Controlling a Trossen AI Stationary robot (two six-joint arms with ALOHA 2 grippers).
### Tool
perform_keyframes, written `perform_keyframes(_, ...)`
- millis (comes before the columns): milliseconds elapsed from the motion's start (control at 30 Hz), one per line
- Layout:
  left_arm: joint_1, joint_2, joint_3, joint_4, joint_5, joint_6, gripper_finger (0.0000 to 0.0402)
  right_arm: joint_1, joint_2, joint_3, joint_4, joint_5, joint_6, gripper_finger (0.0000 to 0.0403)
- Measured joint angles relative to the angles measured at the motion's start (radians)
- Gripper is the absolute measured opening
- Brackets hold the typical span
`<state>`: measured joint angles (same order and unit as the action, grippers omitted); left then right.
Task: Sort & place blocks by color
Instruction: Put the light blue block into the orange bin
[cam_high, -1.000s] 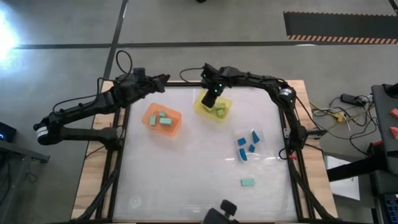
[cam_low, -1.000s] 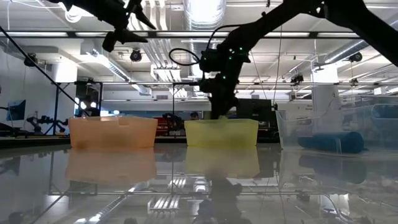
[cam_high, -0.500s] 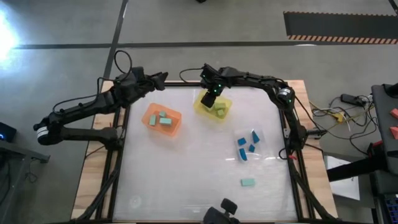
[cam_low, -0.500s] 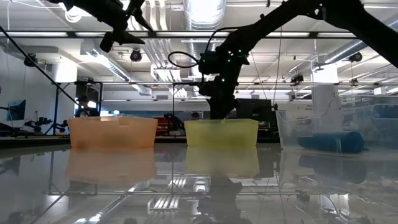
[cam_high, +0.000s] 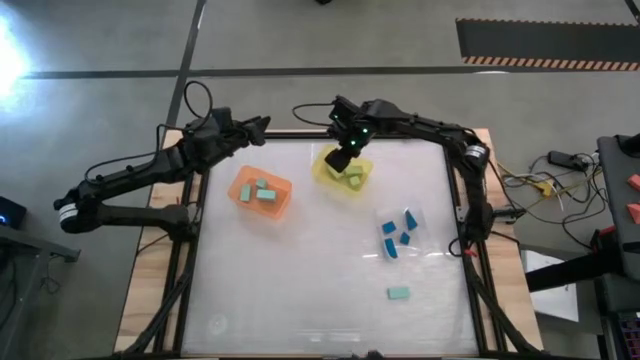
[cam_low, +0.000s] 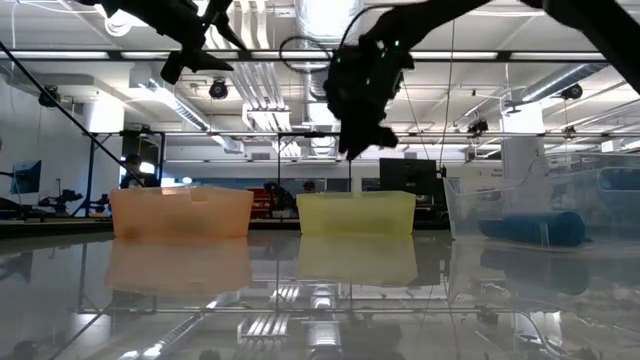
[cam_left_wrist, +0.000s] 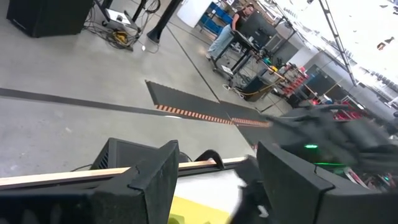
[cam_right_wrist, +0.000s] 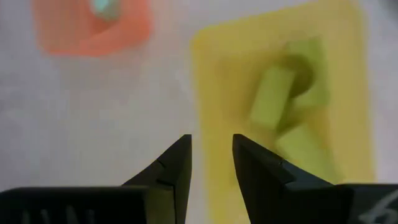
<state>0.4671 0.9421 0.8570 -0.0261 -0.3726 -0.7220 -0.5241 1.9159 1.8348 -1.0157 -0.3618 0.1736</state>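
Yellow-green blocks (cam_high: 351, 177) lie in the yellow bin (cam_high: 326, 170), directly below and just ahead of the right gripper (cam_high: 340, 158). Right wrist view: its two fingertips (cam_right_wrist: 174, 163) stand a narrow gap apart, nothing between them, poised over the bin's near rim with the blocks (cam_right_wrist: 283, 99) beyond. Low view: the right gripper (cam_low: 360, 140) hangs clear above the yellow bin (cam_low: 356, 214), open air between tips and rim.

Mint-teal blocks (cam_high: 262, 190) sit in the orange bin (cam_high: 243, 196), off to one side of the right jaws, a strip of bare table between the two bins. Blue blocks (cam_high: 397, 233) lie in the clear bin (cam_high: 418, 217), to the other side and nearer the front edge. One mint-teal block (cam_high: 399, 293) lies alone on the open table (cam_high: 290, 290), well apart from both grippers, with wide free surface around it.

Left gripper (cam_high: 262, 126) hovers at the table's back edge, beyond the orange bin, high in the low view (cam_low: 218, 30). Left wrist view: its fingers (cam_left_wrist: 155, 180) stand well apart, holding nothing, with the table's wooden edge and the yellow bin's corner (cam_left_wrist: 193, 211) just past them. A person (cam_left_wrist: 229, 31) stands far off in the room.
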Motion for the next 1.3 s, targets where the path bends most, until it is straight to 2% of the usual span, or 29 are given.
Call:
perform_keyframes(167,0.0,0.0,0.0,0.0,0.033,-0.001,0.02,0.064,-0.098,-0.002,-0.093,-0.015,0.111,0.0093)
perform_keyframes(400,0.0,0.0,0.0,0.0,0.084,0.002,0.02,0.212,-0.206,-0.004,-0.232,-0.016,0.242,0.0082)
perform_keyframes(700,0.0,0.0,0.0,-0.001,0.13,0.004,0.02,0.456,-0.263,-0.008,-0.327,-0.005,0.519,0.01)
perform_keyframes(800,0.0,0.0,0.0,0.0,0.137,0.005,0.02,0.544,-0.265,-0.01,-0.355,0.011,0.454,0.0118)
perform_keyframes(900,0.0,0.0,0.0,-0.001,0.144,0.005,0.02,0.655,-0.266,-0.013,-0.409,0.108,0.318,0.0137)
perform_keyframes(1033,0.0,-0.004,0.0,0.0,0.179,0.005,0.02,0.821,-0.284,-0.043,-0.427,0.158,0.168,0.0159)
perform_keyframes(1133,-0.002,-0.006,0.0,0.0,0.215,0.004,0.02,0.906,-0.318,-0.112,-0.36,0.189,0.164,0.0171)
perform_keyframes(1300,-0.005,-0.009,0.0,0.0,0.264,-0.004,0.02,1.011,-0.376,-0.301,-0.232,0.281,0.234,0.0178)
